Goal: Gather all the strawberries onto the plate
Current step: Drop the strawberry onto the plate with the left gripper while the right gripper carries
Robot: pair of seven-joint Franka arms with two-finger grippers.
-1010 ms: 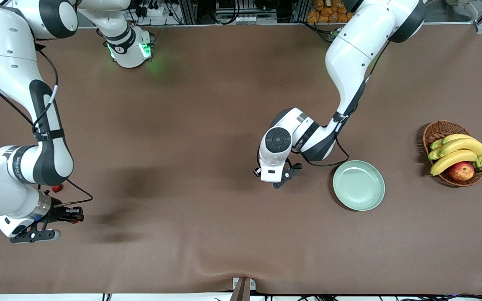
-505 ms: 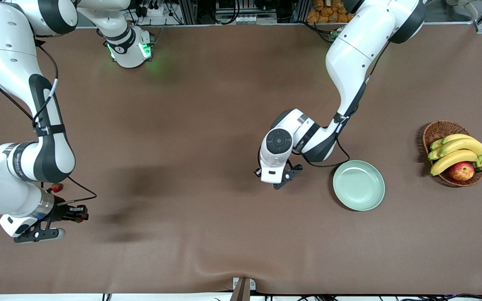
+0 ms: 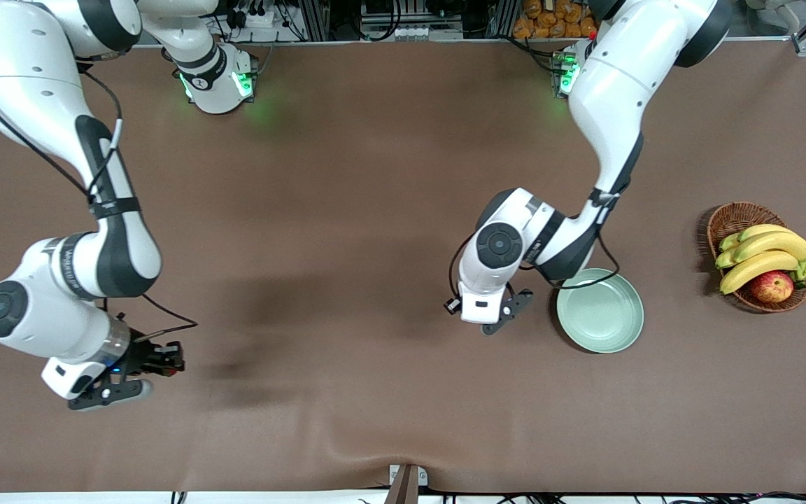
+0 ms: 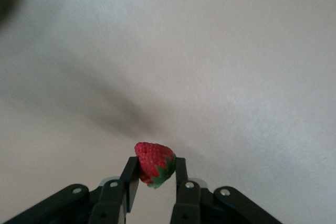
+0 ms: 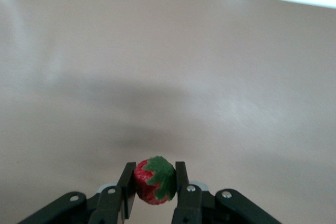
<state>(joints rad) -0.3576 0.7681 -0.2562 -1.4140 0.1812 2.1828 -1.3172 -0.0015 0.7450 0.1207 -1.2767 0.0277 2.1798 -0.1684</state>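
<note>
My left gripper (image 4: 156, 161) is shut on a red strawberry (image 4: 154, 163) with a green cap. In the front view the left gripper (image 3: 506, 313) hangs over the table just beside the pale green plate (image 3: 600, 310), on the side toward the right arm's end. The plate holds nothing. My right gripper (image 5: 154, 167) is shut on a second strawberry (image 5: 155, 180). In the front view the right gripper (image 3: 165, 360) is over the brown table at the right arm's end. The third strawberry is hidden.
A brown wicker basket (image 3: 732, 217) with bananas (image 3: 760, 255) and a red-yellow apple (image 3: 772, 285) stands at the left arm's end, beside the plate. A metal bracket (image 3: 406, 483) sits at the table's front edge.
My right gripper has moved toward the middle of the table with its strawberry. My left gripper has moved closer to the plate. The strawberry seen by the right arm is now covered by it.
</note>
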